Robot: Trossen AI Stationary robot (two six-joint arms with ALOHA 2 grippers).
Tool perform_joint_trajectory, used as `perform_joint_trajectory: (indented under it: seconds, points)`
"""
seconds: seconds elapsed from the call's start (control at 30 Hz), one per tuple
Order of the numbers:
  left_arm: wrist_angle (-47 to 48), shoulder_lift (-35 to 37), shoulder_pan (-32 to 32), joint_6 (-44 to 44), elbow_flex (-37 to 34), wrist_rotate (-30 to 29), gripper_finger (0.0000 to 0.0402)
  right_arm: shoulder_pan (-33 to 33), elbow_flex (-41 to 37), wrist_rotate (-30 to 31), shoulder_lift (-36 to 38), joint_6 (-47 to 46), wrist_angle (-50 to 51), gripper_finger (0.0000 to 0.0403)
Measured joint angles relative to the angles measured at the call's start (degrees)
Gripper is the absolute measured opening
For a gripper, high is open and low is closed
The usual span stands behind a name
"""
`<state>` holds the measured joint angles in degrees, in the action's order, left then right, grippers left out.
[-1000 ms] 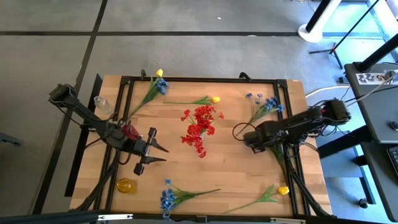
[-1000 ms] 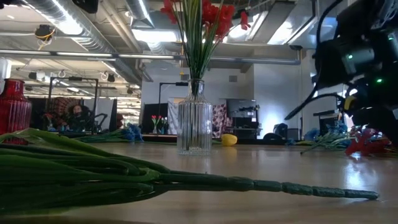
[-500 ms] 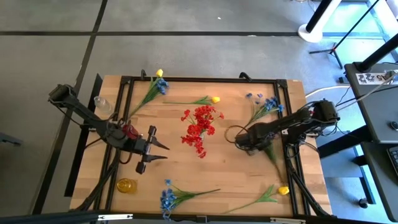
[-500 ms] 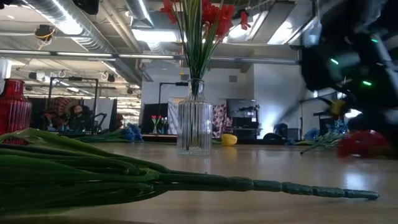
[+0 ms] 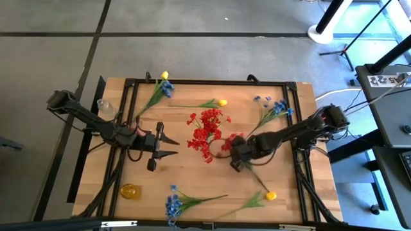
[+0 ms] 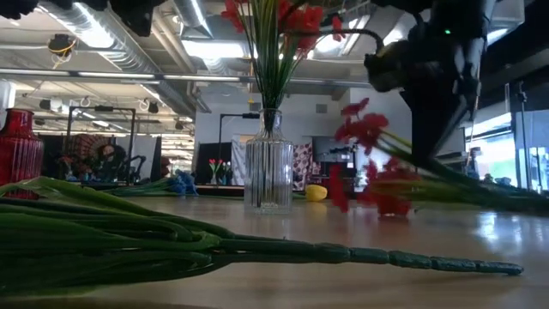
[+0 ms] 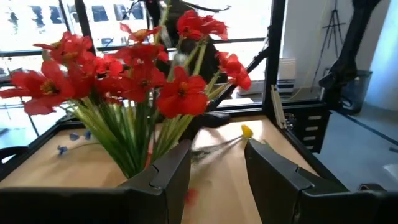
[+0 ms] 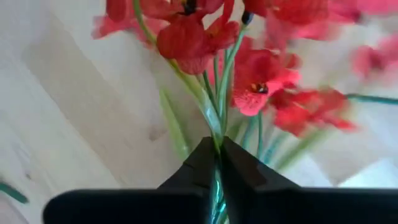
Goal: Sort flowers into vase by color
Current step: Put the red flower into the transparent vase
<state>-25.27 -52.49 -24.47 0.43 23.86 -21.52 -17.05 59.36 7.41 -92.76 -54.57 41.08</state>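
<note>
Red spray point(image 8: 249, 81) in right pincer point(image 8: 217, 158)

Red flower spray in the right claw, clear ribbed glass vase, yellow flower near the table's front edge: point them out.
Red flower spray point(image 8: 252, 87), right wrist view, a bloom.
Clear ribbed glass vase point(image 6: 268, 176), low view, its body.
Yellow flower point(image 5: 271, 195), high view, its bloom.
</note>
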Motion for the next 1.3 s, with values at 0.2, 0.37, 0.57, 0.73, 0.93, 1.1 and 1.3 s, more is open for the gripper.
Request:
perform_joint_trajectory:
  seconds: [0.2, 0.37, 0.57, 0.73, 0.93, 1.1, 1.3]
  points:
    - [-0.18, 0.00, -0.02, -0.84, 0.00, 0.00, 0.0149, -1.51, 0.64, 0.16, -2.02, 3.36, -0.68, 0.0066]
    - [-0.21, 0.00, -0.02, -1.26, 0.00, -0.41, 0.0149, -1.78, 3.52, 1.53, -2.02, 5.81, 3.02, 0.0157]
    - [1.19, 0.00, -0.07, -1.37, 0.00, 0.34, 0.0149, -4.69, 5.27, 1.59, -2.00, 3.25, 10.74, 0.0271]
    - [2.40, 0.00, -0.11, -1.38, 0.00, 6.43, 0.0149, -7.23, 1.78, 1.85, -2.88, -3.68, 8.48, 0.0310]
    - [2.20, 0.00, -0.93, -1.52, 0.00, 8.63, 0.0149, -5.77, -2.15, 1.95, -4.65, -3.01, 1.84, 0.0295]
    - [2.16, 0.00, -2.39, -1.84, 0.00, 8.59, 0.0149, -5.44, -3.38, -2.12, -7.89, -1.90, -2.80, 0.0267]
    - [2.55, 0.00, -2.43, -1.94, 0.00, 6.49, 0.0149, -5.58, -3.51, 0.75, -7.74, -1.52, -4.28, 0.0180]
